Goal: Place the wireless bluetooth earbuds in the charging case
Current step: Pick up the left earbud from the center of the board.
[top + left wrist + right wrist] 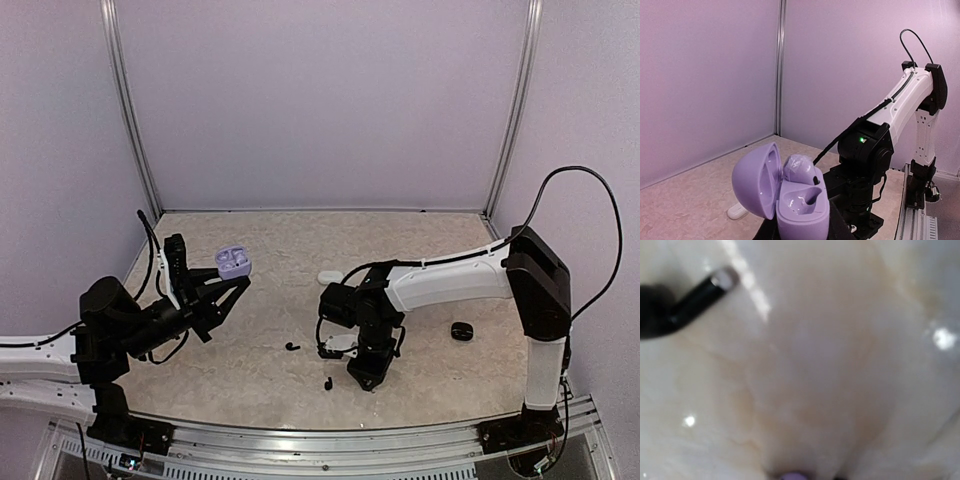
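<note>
My left gripper (232,282) is shut on an open lavender charging case (802,210), held up above the table's left side. One lavender earbud (800,169) sits in its far socket, and the near socket (807,196) is empty. My right gripper (363,377) points straight down at the table near the front middle. The right wrist view is blurred and shows no fingers, only a lavender bit (794,475) at the bottom edge and a black earbud (687,301) at the top left. That earbud lies close by. Two black earbuds (291,346) (328,383) lie on the table.
A white piece (330,277) rests farther back. A black case (461,331) sits at the right, by the right arm's upright link. Walls close in the table on three sides.
</note>
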`<act>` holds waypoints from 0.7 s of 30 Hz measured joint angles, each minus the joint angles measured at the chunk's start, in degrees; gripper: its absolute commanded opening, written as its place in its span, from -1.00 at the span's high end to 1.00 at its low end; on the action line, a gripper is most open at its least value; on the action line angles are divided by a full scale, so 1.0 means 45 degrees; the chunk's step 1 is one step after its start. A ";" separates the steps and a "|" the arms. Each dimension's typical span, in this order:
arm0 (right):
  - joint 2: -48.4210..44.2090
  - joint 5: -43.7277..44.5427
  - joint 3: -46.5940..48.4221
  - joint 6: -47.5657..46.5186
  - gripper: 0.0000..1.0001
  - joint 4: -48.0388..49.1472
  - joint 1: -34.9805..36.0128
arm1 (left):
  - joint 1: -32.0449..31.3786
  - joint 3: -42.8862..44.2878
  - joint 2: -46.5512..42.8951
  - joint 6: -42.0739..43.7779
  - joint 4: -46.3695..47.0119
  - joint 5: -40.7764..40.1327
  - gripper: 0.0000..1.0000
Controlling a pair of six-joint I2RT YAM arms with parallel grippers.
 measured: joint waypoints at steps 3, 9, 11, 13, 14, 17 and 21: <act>0.0000 -0.0058 0.0000 0.0155 0.43 -0.0097 0.0000 | 0.0000 0.0000 0.0000 0.0000 0.0000 0.0005 1.00; 0.0034 -0.0432 0.0063 0.0151 0.44 -0.0083 0.0044 | 0.0000 0.0000 0.0000 0.0000 0.0000 0.0039 1.00; 0.0092 -0.0539 0.0097 0.0136 0.45 -0.0049 0.0131 | 0.0000 0.0000 0.0000 0.0000 0.0000 0.0039 1.00; 0.0136 -0.0641 0.0112 0.0117 0.48 -0.0058 0.0228 | 0.0000 0.0000 -0.0005 0.0000 0.0000 0.0044 1.00; 0.0146 -0.0680 0.0126 0.0112 0.49 -0.0049 0.0282 | 0.0000 0.0000 -0.0005 0.0000 0.0000 0.0049 1.00; 0.0165 -0.0738 0.0165 -0.0063 0.51 -0.0049 0.0389 | 0.0000 0.0000 -0.0005 0.0000 0.0000 0.0044 1.00; 0.0165 -0.0758 0.0194 -0.0209 0.49 -0.0049 0.0423 | 0.0000 0.0000 -0.0005 0.0000 0.0000 0.0044 1.00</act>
